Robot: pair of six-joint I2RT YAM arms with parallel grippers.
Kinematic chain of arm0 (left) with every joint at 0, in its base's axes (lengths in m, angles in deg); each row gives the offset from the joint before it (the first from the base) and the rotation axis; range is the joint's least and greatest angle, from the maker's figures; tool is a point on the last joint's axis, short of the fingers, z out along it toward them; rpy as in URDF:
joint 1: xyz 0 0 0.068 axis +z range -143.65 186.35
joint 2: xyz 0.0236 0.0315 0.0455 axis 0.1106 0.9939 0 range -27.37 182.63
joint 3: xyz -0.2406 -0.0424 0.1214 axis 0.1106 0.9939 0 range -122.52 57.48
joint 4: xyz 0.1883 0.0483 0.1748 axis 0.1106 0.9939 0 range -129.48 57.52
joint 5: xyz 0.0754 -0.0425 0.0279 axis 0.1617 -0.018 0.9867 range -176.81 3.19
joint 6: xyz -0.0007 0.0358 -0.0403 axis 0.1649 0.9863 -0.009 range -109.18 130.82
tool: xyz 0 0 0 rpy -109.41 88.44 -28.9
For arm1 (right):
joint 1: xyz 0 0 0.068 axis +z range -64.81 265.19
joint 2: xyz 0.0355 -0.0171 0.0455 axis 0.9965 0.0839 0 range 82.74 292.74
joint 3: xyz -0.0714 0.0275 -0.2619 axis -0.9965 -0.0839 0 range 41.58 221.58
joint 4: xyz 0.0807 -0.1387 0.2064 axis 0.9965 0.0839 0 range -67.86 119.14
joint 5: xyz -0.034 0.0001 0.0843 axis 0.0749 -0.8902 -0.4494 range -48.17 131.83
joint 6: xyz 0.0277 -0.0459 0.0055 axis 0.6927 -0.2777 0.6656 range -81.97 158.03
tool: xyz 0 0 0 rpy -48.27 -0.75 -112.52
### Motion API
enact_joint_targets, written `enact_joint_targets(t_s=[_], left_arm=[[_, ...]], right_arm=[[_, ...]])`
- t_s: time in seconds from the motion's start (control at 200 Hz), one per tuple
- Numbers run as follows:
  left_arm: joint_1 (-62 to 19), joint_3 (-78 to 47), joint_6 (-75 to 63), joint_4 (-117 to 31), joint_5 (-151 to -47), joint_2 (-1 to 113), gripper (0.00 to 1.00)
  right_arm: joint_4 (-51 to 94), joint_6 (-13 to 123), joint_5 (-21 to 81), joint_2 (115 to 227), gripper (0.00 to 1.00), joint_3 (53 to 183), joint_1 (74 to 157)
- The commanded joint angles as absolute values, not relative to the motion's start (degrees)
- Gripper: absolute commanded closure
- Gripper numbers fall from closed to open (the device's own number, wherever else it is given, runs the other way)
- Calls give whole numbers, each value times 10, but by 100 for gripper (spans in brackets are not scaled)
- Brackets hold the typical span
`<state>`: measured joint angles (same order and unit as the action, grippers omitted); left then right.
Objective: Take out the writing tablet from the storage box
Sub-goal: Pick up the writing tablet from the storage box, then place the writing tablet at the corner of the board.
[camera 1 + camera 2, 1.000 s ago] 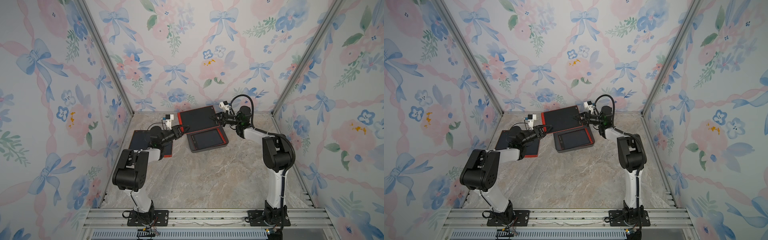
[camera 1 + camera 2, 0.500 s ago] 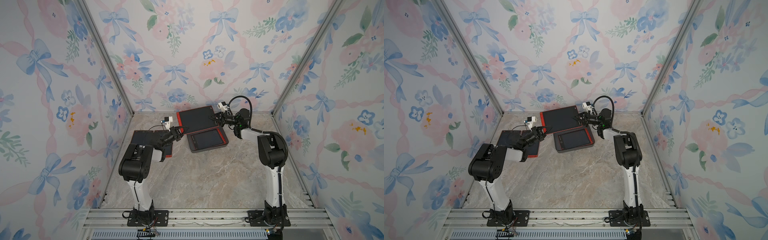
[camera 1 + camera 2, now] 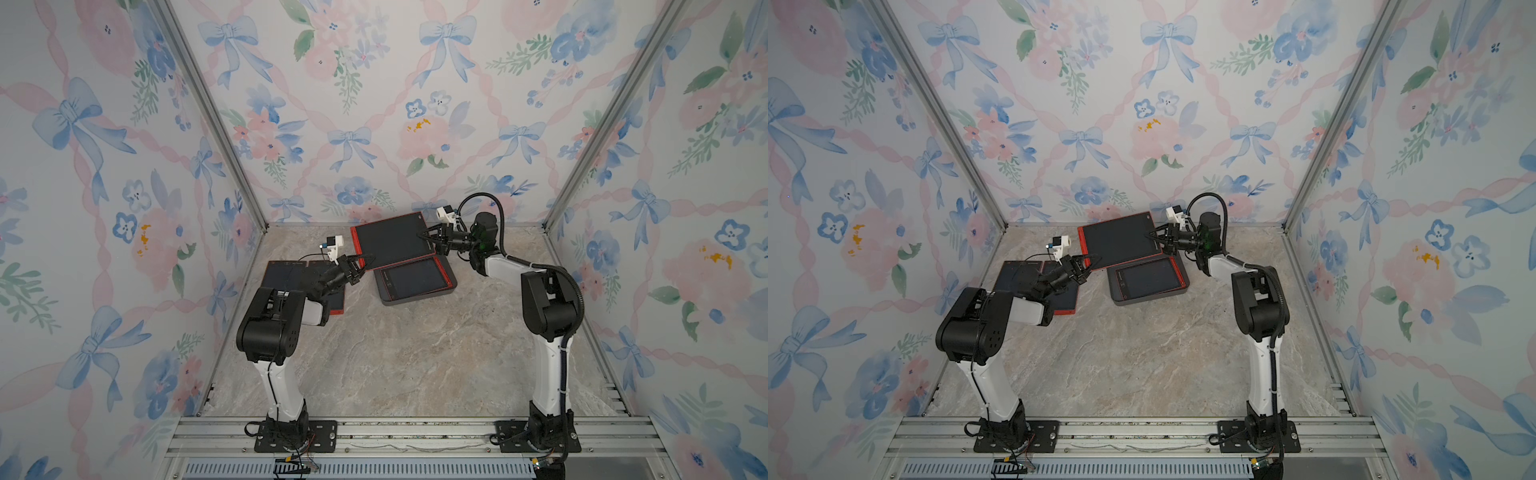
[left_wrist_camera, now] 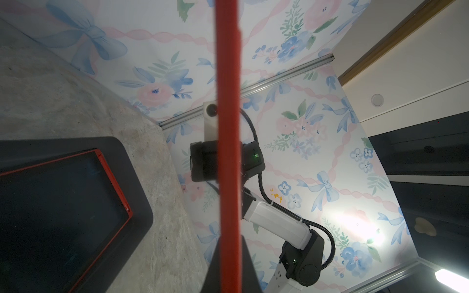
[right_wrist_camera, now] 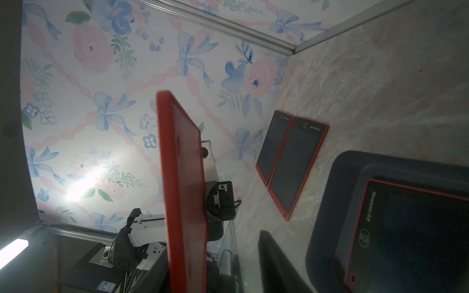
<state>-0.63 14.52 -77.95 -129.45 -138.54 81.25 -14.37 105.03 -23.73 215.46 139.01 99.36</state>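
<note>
**Transfer stage, tablet in mid-air.** One writing tablet [image 3: 390, 239] is clear of the storage box [image 3: 415, 301] and tilted above its far rim. Its near corner is clenched in the left gripper [image 3: 360, 265], while the right gripper [image 3: 424, 239] stands released about the opposite edge. Two tablets [image 5: 291, 162] lie side by side on the surface [image 3: 415, 365]. A second tablet [image 3: 415, 277] lies boxed. Setting the lifted one down appears to be the step left for it.
</note>
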Motion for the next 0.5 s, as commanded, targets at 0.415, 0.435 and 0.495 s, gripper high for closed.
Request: enact_joint_targets(t_s=[0.415,0.435,0.495], left_arm=[[47,226,-548,-935,-1195,644,100],[50,231,-550,-933,-1192,640,100],[63,246,-556,-928,-1183,627,100]], right_arm=[[188,764,29,1993,18,1371,967],[204,750,47,1987,18,1372,968],[250,707,91,1973,16,1374,972]])
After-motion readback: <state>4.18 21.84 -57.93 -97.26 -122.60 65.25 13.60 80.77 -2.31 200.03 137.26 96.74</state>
